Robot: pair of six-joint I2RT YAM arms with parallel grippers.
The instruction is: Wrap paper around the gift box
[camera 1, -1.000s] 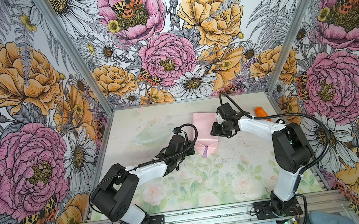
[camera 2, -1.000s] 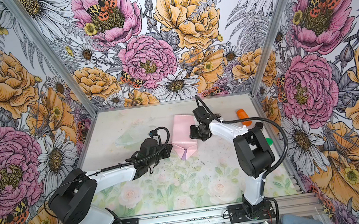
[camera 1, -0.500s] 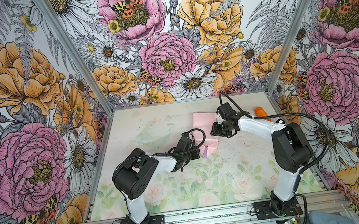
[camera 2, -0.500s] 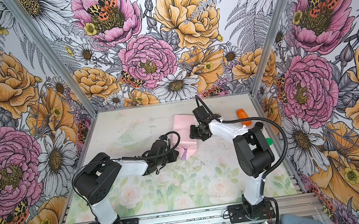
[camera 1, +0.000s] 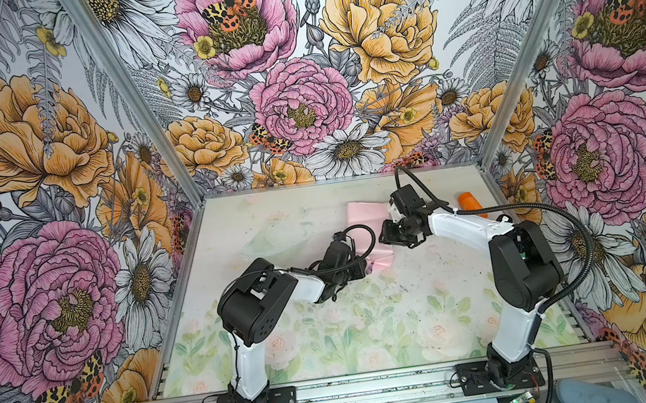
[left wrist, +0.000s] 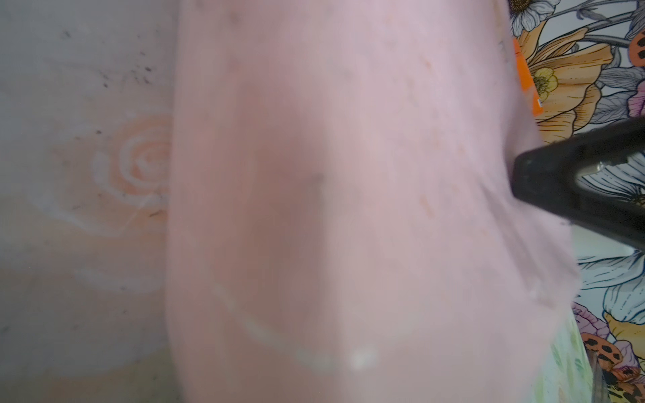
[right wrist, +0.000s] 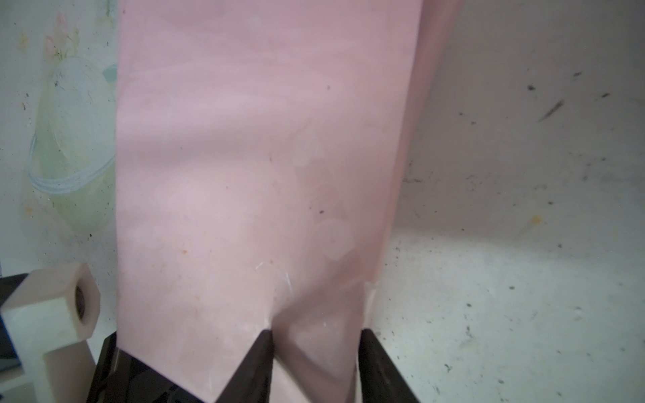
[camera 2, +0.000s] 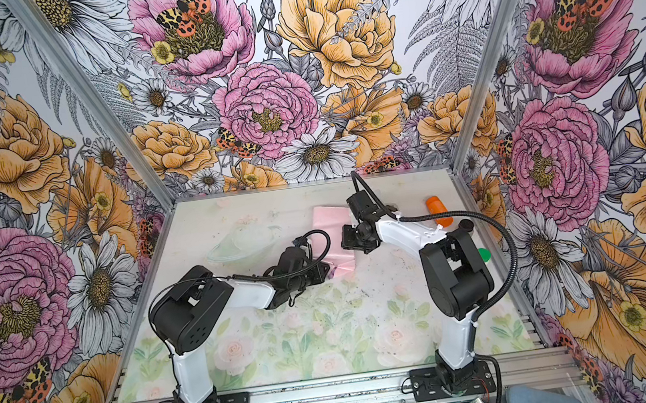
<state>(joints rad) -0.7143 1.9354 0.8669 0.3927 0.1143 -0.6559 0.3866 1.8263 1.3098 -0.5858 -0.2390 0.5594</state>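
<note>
A: Any container, and what's in it?
B: Only the paper (camera 1: 365,214) counts. It's folded into a long bundle, pale pink face out, lying mid-back on the table (camera 1: 273,217). The gift box is hidden, so I can't tell if it's inside. An orange cylinder (camera 1: 470,200) lies apart by the right wall.

A: Left arm?
B: Upper link upright, elbow folded. The forearm runs low toward the bundle's near end, with the left gripper (camera 1: 365,267) right at it. The paper (left wrist: 349,174) fills the left wrist view in a blur, so I can't tell whether it's clenched or released.

A: Right arm?
B: Elbow high, forearm reaching back and inward, with the right gripper (camera 1: 384,239) at the bundle's right edge. In the right wrist view its fingers (right wrist: 260,352) stand apart with a creased ridge of paper (right wrist: 244,157) between them, so it's not grasping yet.
</note>
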